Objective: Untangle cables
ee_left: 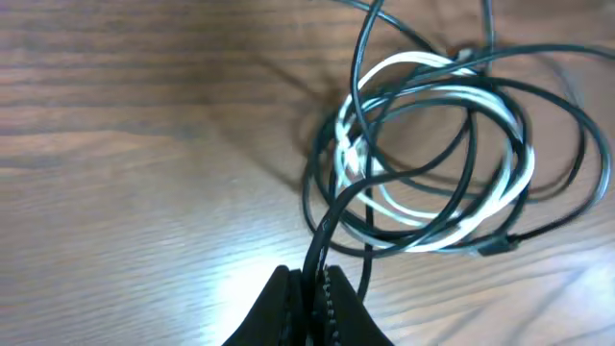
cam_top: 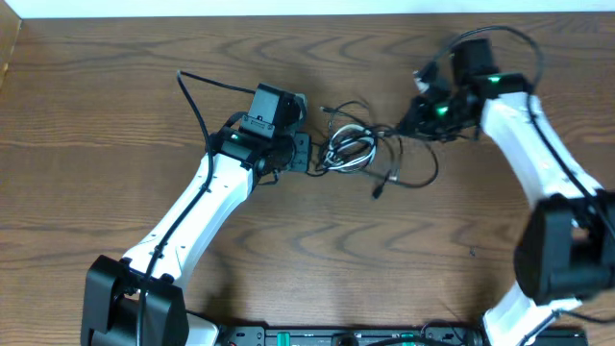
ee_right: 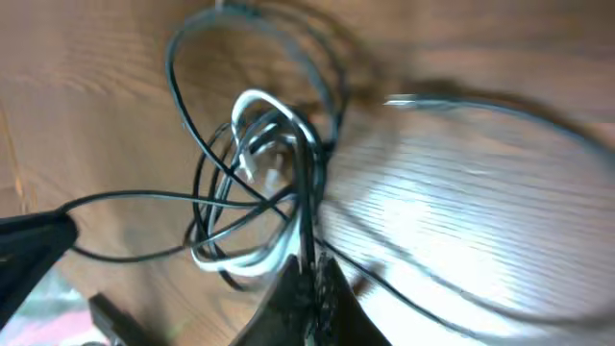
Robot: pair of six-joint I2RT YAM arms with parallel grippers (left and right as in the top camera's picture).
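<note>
Cables (cam_top: 351,149), left gripper (ee_left: 309,286) pinching one side, right gripper (ee_right: 309,274) pinching other, both reaching inward

White arms (cam_top: 197,207), black claws (ee_left: 307,288), green lights (cam_top: 444,111).

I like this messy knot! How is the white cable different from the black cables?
The white cable is pale and bunched in small loops in the middle; the black cables are dark and sprawl in wider loops around it. The left gripper and right gripper each pinch black cables, not the white cable. Both kinds are thin and tangled together.
</note>
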